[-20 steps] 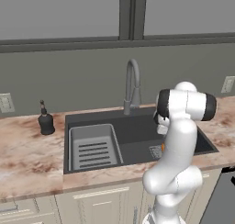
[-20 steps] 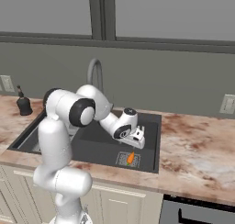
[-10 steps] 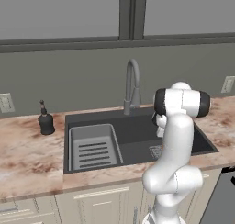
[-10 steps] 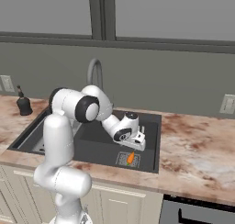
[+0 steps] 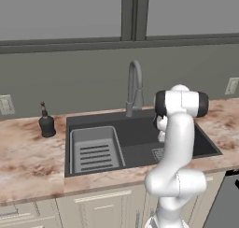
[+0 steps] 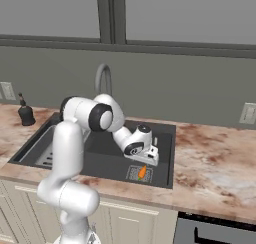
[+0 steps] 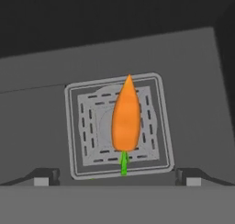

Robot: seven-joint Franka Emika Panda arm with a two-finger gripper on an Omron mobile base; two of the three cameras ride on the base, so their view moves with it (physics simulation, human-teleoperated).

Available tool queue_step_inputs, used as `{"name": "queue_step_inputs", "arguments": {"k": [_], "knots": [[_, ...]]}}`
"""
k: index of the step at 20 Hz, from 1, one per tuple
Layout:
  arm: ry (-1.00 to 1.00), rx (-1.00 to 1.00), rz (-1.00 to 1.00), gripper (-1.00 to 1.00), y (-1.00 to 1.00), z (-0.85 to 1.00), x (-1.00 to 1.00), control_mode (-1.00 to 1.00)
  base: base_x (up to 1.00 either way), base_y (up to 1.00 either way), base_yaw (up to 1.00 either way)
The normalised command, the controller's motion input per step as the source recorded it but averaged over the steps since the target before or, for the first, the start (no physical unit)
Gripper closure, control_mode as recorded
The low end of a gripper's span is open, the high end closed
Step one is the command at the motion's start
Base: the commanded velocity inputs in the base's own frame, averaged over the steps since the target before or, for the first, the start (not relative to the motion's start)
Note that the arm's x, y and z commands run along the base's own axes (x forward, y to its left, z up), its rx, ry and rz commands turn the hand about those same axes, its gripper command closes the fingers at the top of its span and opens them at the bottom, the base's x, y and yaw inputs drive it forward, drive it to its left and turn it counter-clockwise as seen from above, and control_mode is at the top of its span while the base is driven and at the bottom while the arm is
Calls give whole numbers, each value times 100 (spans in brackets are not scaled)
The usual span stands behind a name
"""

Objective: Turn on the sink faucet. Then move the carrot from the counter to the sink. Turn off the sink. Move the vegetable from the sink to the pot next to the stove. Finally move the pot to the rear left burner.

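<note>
Over sink basin [image 6: 95, 155], near its front right corner: hand [image 6: 146, 159] hangs w/ fingers spread wide, nothing betw. them. Carrot [image 7: 126, 116] lies flat on square drain grate [image 7: 85, 126] at basin floor, just below hand, not touching; green stem end twd hand, tip pointing away. Faucet [image 5: 134, 88] stands at rear edge of sink, centre. Soap dispenser [image 5: 46, 122] on surface, left of sink, near back wall. Dish rack insert [image 5: 94, 150] in left part of basin.
</note>
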Motion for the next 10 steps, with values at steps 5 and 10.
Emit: {"name": "queue_step_inputs", "arguments": {"k": [5, 10], "knots": [[0, 0, 0, -100, -6, -27, 3, -100, 0, 0, 0], [0, 0, 0, -100, 0, -19, 0, -100, 0, 0, 0]]}}
